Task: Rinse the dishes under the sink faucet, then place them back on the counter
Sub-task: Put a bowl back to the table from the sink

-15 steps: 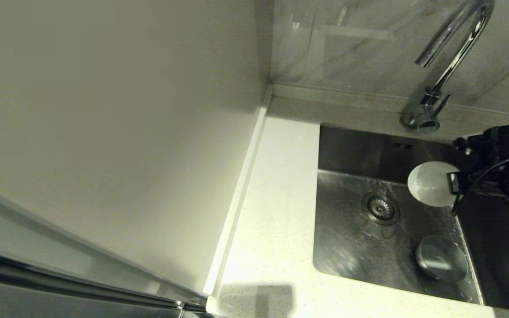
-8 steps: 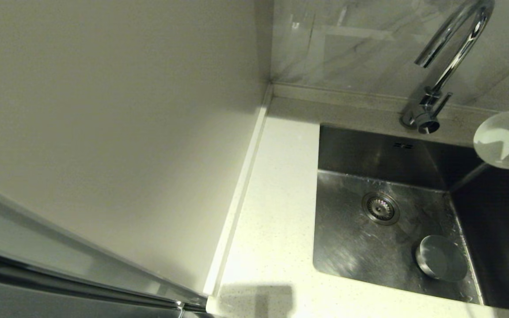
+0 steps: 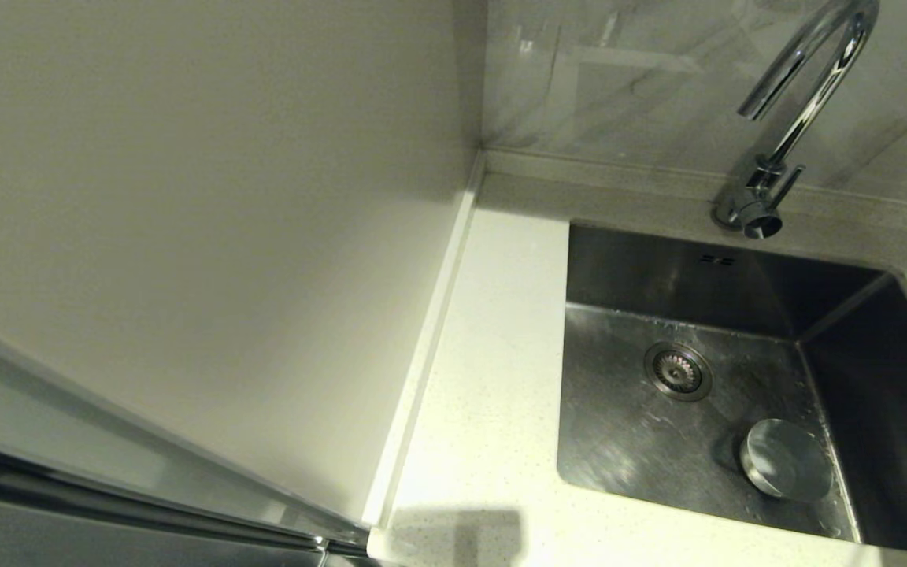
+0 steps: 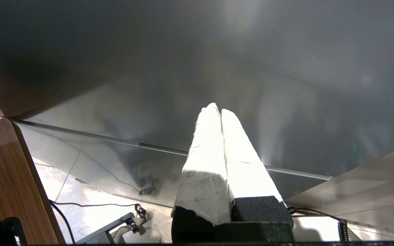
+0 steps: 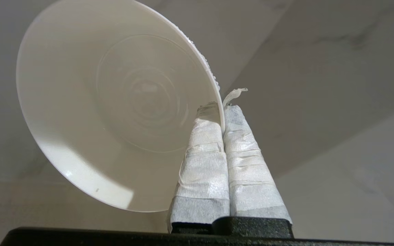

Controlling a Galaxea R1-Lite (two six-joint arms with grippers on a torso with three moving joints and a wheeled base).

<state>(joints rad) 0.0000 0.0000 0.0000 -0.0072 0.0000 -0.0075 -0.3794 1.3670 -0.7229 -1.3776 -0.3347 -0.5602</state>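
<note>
Saw a plain, smooth off-white panel filling the left of the head view, with a shiny metal bar slanting across the corner below it and a grey-veined marbled wall meeting it at the back corner. Found, in the left wrist view, a dark glossy surface edged by a thin metal strip, a brown wood-grain board to one side, and pale floor tiles with a thin black cable trailing over them.
</note>
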